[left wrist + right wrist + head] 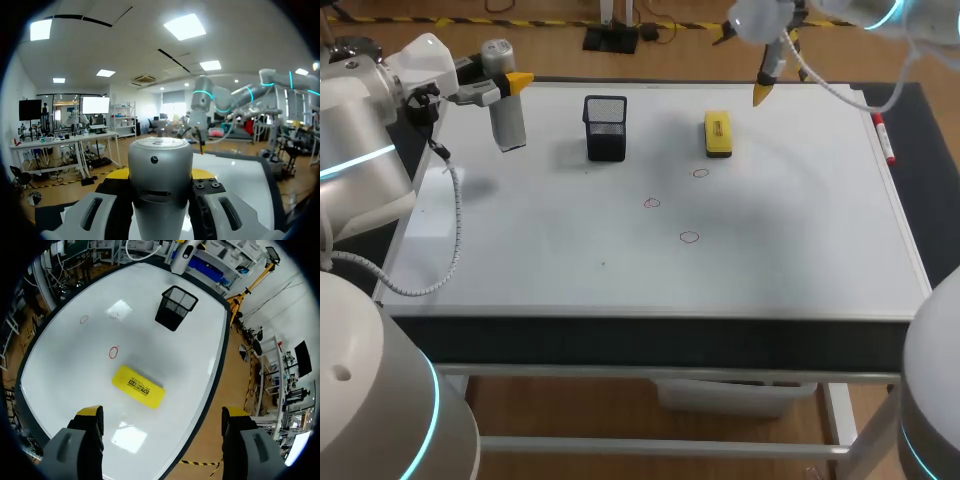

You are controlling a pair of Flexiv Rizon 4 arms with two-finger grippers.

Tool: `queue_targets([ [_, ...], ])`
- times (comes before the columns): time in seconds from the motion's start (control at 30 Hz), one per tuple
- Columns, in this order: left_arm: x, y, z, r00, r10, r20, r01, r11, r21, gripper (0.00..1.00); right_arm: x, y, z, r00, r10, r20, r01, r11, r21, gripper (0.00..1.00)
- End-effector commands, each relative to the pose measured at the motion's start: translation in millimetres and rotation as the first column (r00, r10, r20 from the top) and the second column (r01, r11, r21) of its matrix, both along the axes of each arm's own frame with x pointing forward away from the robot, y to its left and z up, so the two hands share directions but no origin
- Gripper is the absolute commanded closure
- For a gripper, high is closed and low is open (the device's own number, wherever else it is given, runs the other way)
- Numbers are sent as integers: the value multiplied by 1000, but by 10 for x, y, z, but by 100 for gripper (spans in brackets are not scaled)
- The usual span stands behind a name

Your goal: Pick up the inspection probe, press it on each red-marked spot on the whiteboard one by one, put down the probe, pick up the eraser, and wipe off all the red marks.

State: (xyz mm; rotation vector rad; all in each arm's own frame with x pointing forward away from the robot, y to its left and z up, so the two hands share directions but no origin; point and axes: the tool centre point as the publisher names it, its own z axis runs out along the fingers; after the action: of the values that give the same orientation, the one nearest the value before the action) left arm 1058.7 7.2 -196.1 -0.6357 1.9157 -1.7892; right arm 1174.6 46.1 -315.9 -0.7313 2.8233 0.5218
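In the head view our left claw (513, 88) sits at the upper left of the frame, clenched on the silver inspection probe (507, 122), which hangs roughly upright over the whiteboard's (790, 240) upper-left corner. The left wrist view shows the probe's round body (160, 185) gripped between both fingers. Our right claw (764, 88) hovers at the upper middle right, and in its wrist view its yellow-tipped fingers (90, 412) stand wide apart with nothing between them. The yellow eraser (718, 133) lies on the whiteboard just below it, with a black mesh holder (606, 127) to its left. Three small red marks (689, 237) sit near the middle of the surface. A red marker (886, 138) lies at the board's right edge.
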Motion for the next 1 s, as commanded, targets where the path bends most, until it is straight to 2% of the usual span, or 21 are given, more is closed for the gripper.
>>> queue_targets([
  [0.03,2,-8,-6,1000,4,6,-4,1000,-4,100,7,14,46,993,34,-113,-43,995,-86,0],
  [0.33,2,-8,-6,1000,4,6,-4,1000,-4,100,7,14,46,993,34,-113,-43,995,-86,0],
  [0.4,2,-8,-6,1000,4,6,-4,1000,-4,100,88,43,18,991,101,-91,-112,986,-127,0],
  [0.47,2,-8,-6,1000,4,6,-4,1000,-4,100,99,105,24,973,224,-58,-230,961,-150,0],
  [0.5,2,-8,-6,1000,4,6,-4,1000,-4,100,100,121,16,970,236,-55,-242,954,-179,0],
  [0.57,2,-8,-6,1000,4,6,-4,1000,-4,100,85,164,-1,945,326,-36,-326,924,-200,0],
  [0.6,2,-8,-6,1000,4,6,-4,1000,-4,100,77,165,-13,942,334,-38,-334,919,-208,0],
  [0.67,2,-8,-6,1000,4,6,-4,1000,-4,100,49,184,-46,912,410,-24,-405,887,-220,0],
  [0.73,2,-8,-6,1000,4,6,-4,1000,-4,100,21,189,-80,898,439,-30,-434,871,-231,0],
  [0.77,2,-8,-6,1000,4,6,-4,1000,-4,100,-2,198,-98,876,481,-27,-475,851,-224,0],
  [0.83,2,-8,-6,1000,4,6,-4,1000,-4,100,-37,204,-119,858,513,-22,-505,835,-219,0],
  [0.87,2,-8,-6,1000,4,6,-4,1000,-4,100,-56,208,-132,832,554,-19,-544,810,-219,0],
  [0.93,2,-8,-6,1000,4,6,-4,1000,-4,100,-89,211,-158,809,588,-13,-575,786,-228,0],
  [1.0,2,-8,-6,1000,4,6,-4,1000,-4,100,-144,223,-180,762,648,7,-630,743,-227,0],
])
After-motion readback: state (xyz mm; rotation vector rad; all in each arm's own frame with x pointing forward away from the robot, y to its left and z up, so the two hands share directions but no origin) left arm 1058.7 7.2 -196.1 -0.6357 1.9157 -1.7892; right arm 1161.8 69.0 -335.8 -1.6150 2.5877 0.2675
